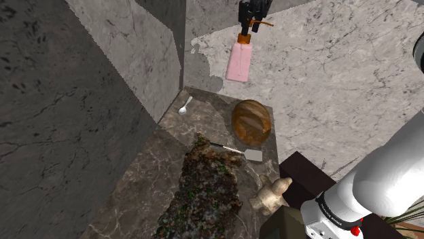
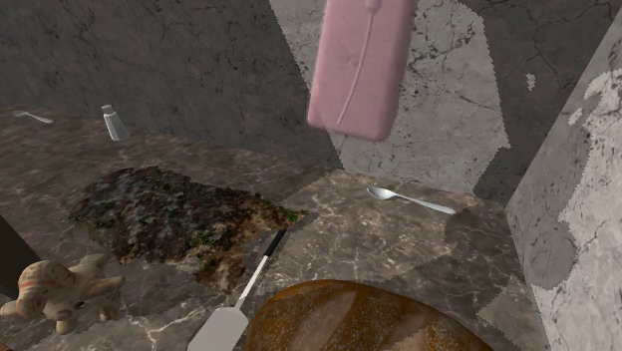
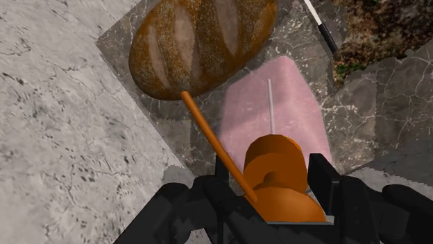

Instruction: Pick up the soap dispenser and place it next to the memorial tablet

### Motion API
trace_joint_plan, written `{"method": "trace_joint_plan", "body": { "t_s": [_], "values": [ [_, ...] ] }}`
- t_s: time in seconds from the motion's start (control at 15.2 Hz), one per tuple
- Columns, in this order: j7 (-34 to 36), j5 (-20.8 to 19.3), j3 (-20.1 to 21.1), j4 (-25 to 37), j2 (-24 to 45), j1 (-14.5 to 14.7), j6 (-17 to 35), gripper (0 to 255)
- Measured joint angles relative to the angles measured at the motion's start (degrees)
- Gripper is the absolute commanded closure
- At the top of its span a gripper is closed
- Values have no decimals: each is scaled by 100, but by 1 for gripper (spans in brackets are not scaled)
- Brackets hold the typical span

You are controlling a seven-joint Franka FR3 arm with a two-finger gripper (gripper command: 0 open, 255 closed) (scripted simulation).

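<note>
A pink soap dispenser with an orange pump hangs high above the marble counter, over its far corner. My gripper is shut on the pump top. In the wrist view the fingers clasp the orange pump, and the pink body hangs below, beside the bread loaf. The second exterior view has the dispenser at the top of the picture. The memorial tablet is a dark, mossy flat slab lying on the counter nearer the stand, also seen as tablet and tablet.
A brown bread loaf lies under the dispenser. A spatula lies between loaf and tablet. A spoon sits in the corner by the walls. A beige lumpy figure rests near the stand. A small shaker stands far off.
</note>
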Motion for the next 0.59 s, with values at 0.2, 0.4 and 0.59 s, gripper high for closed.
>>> {"method": "trace_joint_plan", "body": {
  "t_s": [0.2, 0.4, 0.59],
  "values": [
    [268, 70, 119, -497, -421, 121, 49, 255],
    [591, 156, 278, -922, -830, 273, 26, 255],
    [907, 256, 439, -1378, -1200, 413, 84, 255]
  ]
}}
